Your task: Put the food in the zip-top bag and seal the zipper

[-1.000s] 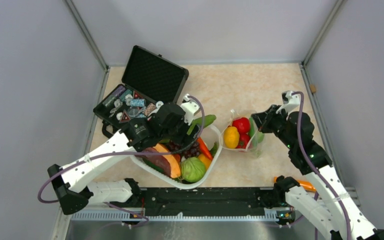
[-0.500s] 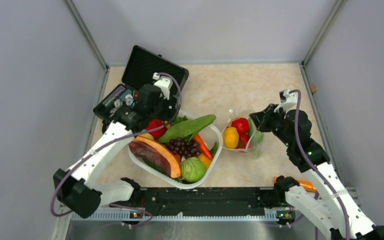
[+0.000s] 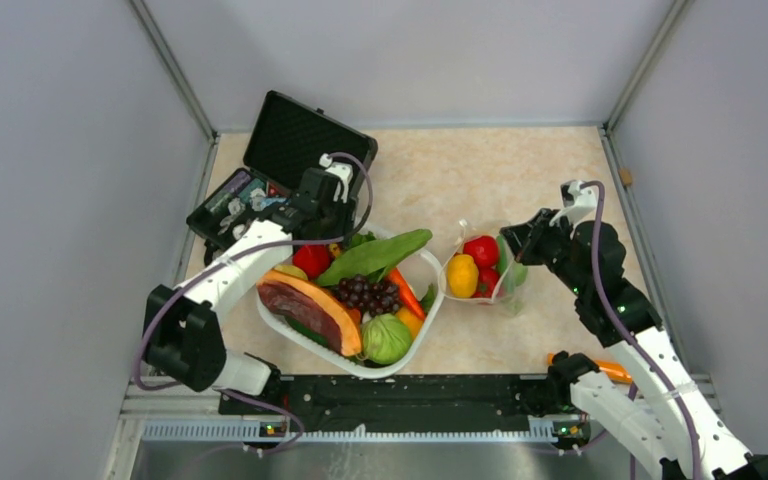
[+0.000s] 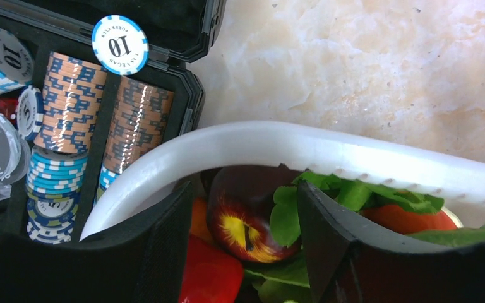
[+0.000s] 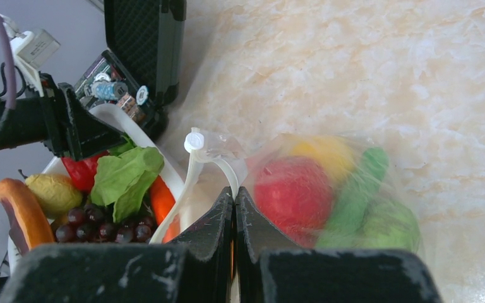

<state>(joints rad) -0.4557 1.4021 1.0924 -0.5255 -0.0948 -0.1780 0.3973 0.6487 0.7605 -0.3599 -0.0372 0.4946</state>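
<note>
Fingers of the right hand [image 5: 235, 196] are pressed together on the right edge of the clear zip-top bag [image 3: 500, 285]. The bag stands on the tabletop [image 3: 480, 170], just right of the white basket [image 3: 430, 300]. Inside the bag are a red tomato [image 3: 481, 249], a yellow lemon [image 3: 462, 274] and green pieces [image 3: 516, 272]. The left hand [image 4: 243, 208] hangs over the far left end of the basket, next to the black case [image 3: 305, 150] of poker chips [image 4: 69, 101]. Its fingers are apart, with a red and yellow apple [image 4: 243, 221] between them. A long green leaf [image 3: 375, 256] lies in the basket too.
</note>
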